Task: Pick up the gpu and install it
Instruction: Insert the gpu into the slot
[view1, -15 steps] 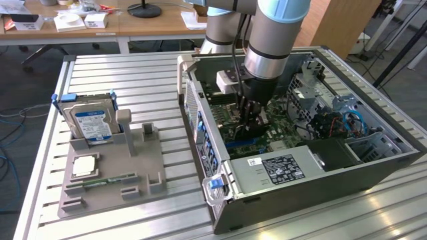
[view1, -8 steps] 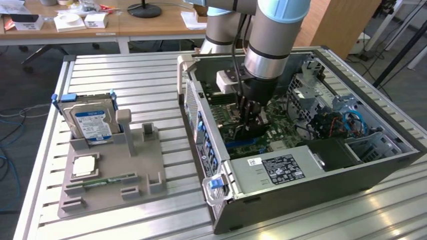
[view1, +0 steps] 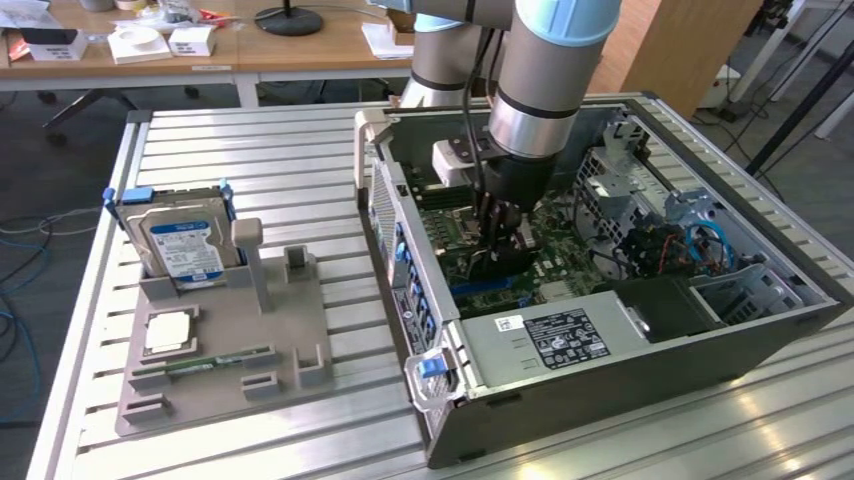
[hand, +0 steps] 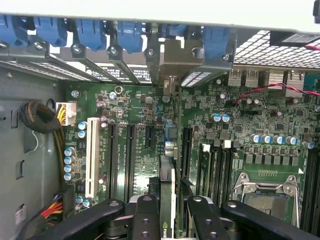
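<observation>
A slatted metal table (view1: 267, 150), with office desks behind it, carries one open computer case (view1: 641, 370) on the exterior view's right and one grey parts fixture (view1: 267, 330) on the exterior view's left. The gripper (hand: 167, 212), on the single arm (view1: 547, 70) that reaches into the case from above, is clamped on the gpu (hand: 167, 192). The card stands edge-on between the two inner fingers (hand: 145, 217), and four dark linkage bars in all frame it in the wrist view. It hangs just over the motherboard (hand: 135, 100), parallel to the long black slots, with its far end near the perforated rear wall (hand: 280, 47) under a row of blue latches (hand: 90, 32). Whether its edge sits in a slot cannot be told. One white slot (hand: 92, 157) lies well to one side and one processor socket (hand: 262, 195) to the other, so clearance beside the card is ample. One power supply (view1: 547, 335) bounds the board at the case's near end. The fixture holds one hard drive (view1: 187, 245), one memory stick (view1: 200, 362) and one square chip (view1: 170, 330), separated from the case by bare slats.
</observation>
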